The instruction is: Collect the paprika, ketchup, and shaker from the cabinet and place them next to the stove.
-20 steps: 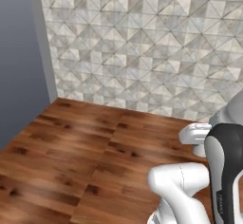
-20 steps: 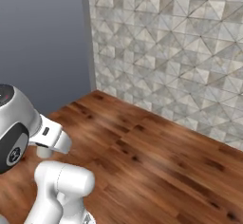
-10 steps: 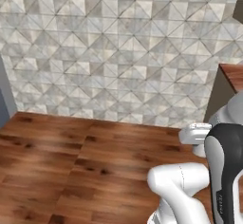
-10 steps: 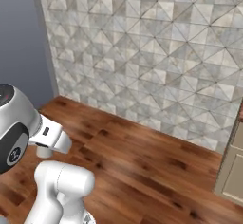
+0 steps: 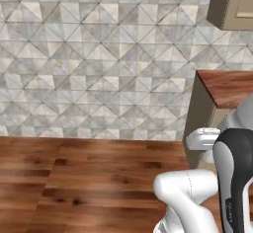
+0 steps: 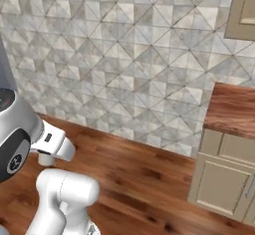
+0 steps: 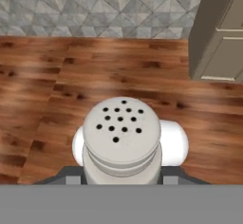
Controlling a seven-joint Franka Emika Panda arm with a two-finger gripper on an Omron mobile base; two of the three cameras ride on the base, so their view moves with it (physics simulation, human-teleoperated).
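Note:
The shaker [image 7: 122, 137], a pale grey-white cylinder whose rounded top is dotted with small holes, stands close up at the bottom of the hand view. My gripper [image 7: 122, 174] is shut on the shaker, and its dark fingers [image 7: 67, 175] just peek out on either side of the shaker's body. I hold the shaker upright above the wooden floor [image 7: 95, 76]. The paprika, the ketchup and the stove are out of view.
A grey patterned tile wall [image 5: 99, 54] stands ahead over the wood floor [image 5: 99, 177]. At the right is a beige base unit with a wooden top [image 5: 227, 86] [image 6: 234, 107] [image 7: 218, 33]. A closed wall cabinet [image 5: 232, 5] [image 6: 244, 10] hangs above it.
Both base views have swung to the right: the grey side wall has nearly left the picture, and the beige unit and wall cabinet have come in at the right. The grip is unchanged.

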